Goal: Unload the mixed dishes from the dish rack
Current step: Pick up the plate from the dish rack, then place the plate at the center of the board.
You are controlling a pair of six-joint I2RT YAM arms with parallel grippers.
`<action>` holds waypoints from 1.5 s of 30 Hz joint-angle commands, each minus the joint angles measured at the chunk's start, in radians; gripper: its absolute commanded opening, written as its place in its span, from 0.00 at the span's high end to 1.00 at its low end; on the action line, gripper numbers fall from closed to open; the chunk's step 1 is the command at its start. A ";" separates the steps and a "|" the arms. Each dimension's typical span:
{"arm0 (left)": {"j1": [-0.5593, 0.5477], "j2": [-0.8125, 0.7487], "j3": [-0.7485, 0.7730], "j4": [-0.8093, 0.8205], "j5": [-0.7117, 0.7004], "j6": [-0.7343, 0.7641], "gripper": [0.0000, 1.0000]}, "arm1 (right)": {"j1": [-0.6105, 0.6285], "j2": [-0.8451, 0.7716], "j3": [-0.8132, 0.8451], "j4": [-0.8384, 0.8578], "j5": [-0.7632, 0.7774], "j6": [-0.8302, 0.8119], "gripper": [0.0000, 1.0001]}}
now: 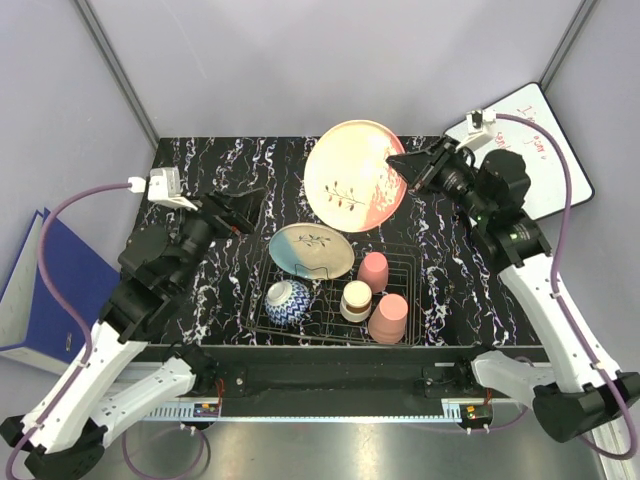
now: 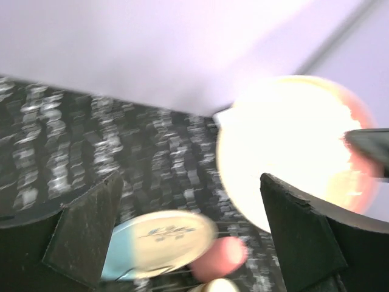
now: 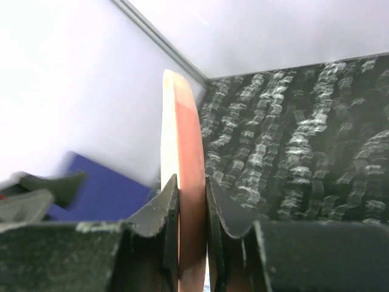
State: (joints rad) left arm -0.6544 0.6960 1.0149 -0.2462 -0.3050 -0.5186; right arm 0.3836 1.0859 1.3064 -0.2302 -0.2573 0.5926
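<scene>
We count six dishes in all: two plates, one bowl and three cups. Nearest to us on the black marbled bench [image 1: 200, 165] sits the dish rack [image 1: 325, 318], and five of the six are in it. Along its near side we see the blue-and-white patterned bowl [image 1: 288, 302] at the left, the cream cup with brown band [image 1: 356, 300] in the middle, and one pink cup [image 1: 388, 318] at the right corner. Just behind these stands the second pink cup [image 1: 373, 271]. The light blue and cream plate [image 1: 311, 250] lies tilted at the far left of the rack.

Beyond the rack's left corner the left fingers [image 1: 245, 210] hang spread wide over the bench, with nothing between them. Farthest back, the pink and cream plate [image 1: 354, 175] is out of the rack, past its far edge. The right fingers [image 1: 405, 168] pinch its right rim, one on each face.
</scene>
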 commanded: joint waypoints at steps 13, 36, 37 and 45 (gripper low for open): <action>0.309 0.344 0.011 0.554 0.886 -0.405 0.01 | -0.132 0.118 -0.237 1.003 -0.300 0.748 1.00; 0.309 0.448 -0.003 0.729 0.989 -0.515 1.00 | -0.127 0.177 -0.257 0.888 -0.415 0.659 1.00; 0.309 0.447 -0.004 0.728 0.989 -0.515 1.00 | -0.127 0.177 -0.257 0.888 -0.416 0.659 1.00; 0.322 0.409 -0.018 0.662 0.887 -0.491 1.00 | -0.129 0.175 -0.242 0.841 -0.451 0.627 0.49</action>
State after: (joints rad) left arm -0.3374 1.1511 0.9936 0.3504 0.6079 -1.0733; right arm 0.2459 1.2781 1.0111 0.6174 -0.6674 1.1893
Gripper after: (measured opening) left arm 0.185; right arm 0.297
